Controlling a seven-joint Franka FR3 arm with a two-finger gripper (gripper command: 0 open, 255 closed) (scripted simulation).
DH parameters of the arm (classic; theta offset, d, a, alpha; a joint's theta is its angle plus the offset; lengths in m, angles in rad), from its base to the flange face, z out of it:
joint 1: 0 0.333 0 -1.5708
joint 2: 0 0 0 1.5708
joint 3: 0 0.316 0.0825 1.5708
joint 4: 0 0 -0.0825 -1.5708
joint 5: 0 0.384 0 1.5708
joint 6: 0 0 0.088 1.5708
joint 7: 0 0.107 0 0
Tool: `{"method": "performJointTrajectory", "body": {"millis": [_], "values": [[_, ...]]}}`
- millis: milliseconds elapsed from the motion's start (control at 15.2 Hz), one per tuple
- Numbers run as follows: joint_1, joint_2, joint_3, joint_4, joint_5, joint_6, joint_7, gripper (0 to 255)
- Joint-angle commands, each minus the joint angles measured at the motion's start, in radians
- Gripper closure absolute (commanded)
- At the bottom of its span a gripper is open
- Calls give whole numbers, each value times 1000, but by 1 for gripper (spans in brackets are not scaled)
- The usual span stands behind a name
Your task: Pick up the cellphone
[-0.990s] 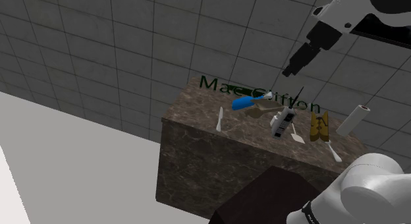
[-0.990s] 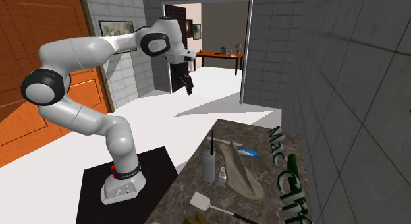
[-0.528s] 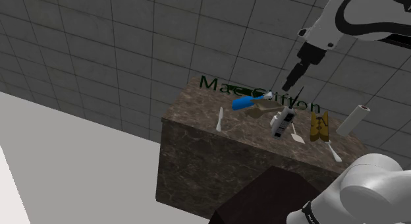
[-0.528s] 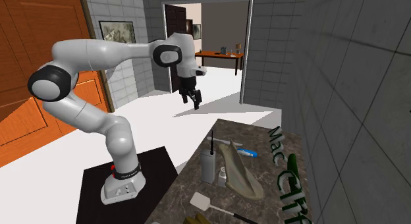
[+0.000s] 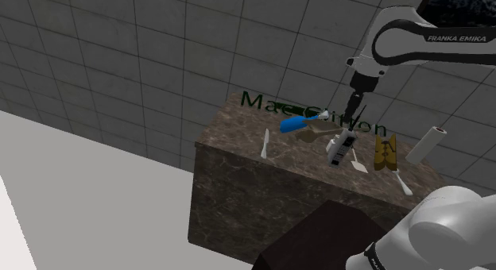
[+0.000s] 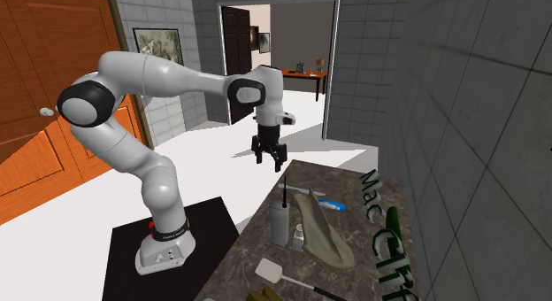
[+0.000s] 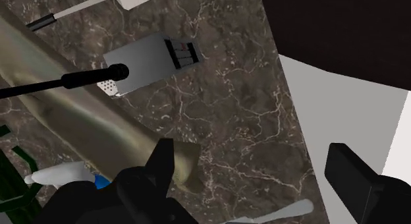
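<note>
The black gripper (image 5: 355, 97) is hanging fingers-down over the dark marbled counter (image 5: 238, 189), and its 2 fingers (image 7: 162, 165) are standing well apart with nothing clasped between them. In the wrist view only the counter top, a strip of pale floor and the end of a white utensil are showing in the gap.

The cellphone (image 5: 340, 147) is standing upright on the counter top, a grey block with a thin black antenna (image 7: 53, 85) rising from it. In the second exterior view the gripper (image 6: 269, 158) is hovering above and a little beyond the phone (image 6: 281, 224), near the antenna's tip and not touching it. In the wrist view the phone (image 7: 148, 61) is sitting out past the fingertips, not between them.

A long tan curved piece (image 6: 323, 233) is lying just beside the phone, and a blue-and-white tool (image 6: 332, 204) is resting next to that piece's far end. A white spatula (image 6: 272, 271) is lying on the counter on the phone's other side. In the shoulder view a yellow-brown item (image 5: 385, 152) is sitting beyond the phone, and a white cylinder (image 5: 426, 144) is leaning at the tiled wall. Green lettering (image 5: 274, 104) is running along the wall behind the counter. The arm is rising from a dark stand (image 6: 212, 221) beside the counter.
</note>
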Motion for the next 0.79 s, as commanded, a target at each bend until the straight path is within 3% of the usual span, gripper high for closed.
{"method": "performJointTrajectory", "body": {"millis": [0,396,726], "values": [[-12,49,-26,8,-45,15,-51,0],[-43,213,-87,41,-167,83,-171,0],[-47,237,-96,4,-176,141,-165,0]]}}
